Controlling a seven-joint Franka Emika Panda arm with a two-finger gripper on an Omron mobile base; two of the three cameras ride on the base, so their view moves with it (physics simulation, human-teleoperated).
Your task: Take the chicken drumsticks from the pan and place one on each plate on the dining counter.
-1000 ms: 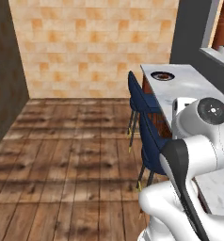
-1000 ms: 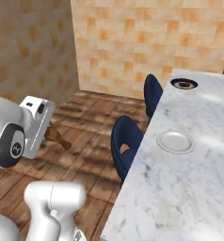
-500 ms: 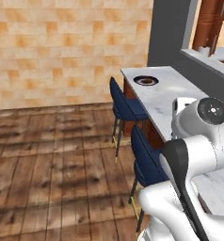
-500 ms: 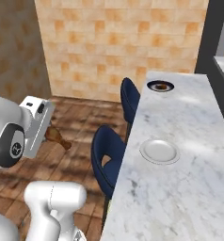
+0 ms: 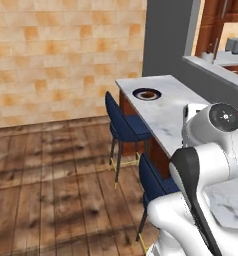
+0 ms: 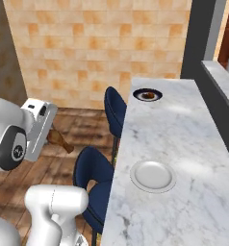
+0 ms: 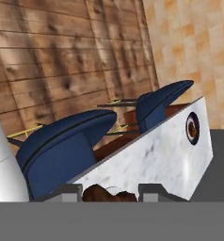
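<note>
My gripper (image 6: 53, 136) hangs over the wood floor to the left of the dining counter (image 6: 184, 139), shut on a brown chicken drumstick (image 6: 61, 142). In the hand view the drumstick (image 7: 107, 194) sits between the two fingertips (image 7: 69, 191). A navy-rimmed plate (image 6: 147, 94) at the counter's far end has another drumstick on it; it also shows on the counter (image 5: 166, 107) as the plate (image 5: 146, 93) and as the plate (image 7: 192, 128). A pale plate (image 6: 153, 175) lies bare on the near part of the counter. The pan is out of view.
Two blue stools (image 6: 115, 109) (image 6: 93, 173) stand along the counter's left side, between my gripper and the marble edge. A tan tiled wall (image 5: 66, 55) closes the back. A dark grey pillar (image 5: 168, 35) rises behind the counter's far end.
The whole picture has shifted: the base has moved, bringing the counter and both plates nearer and more central. The gripper still holds the drumstick the same way.
</note>
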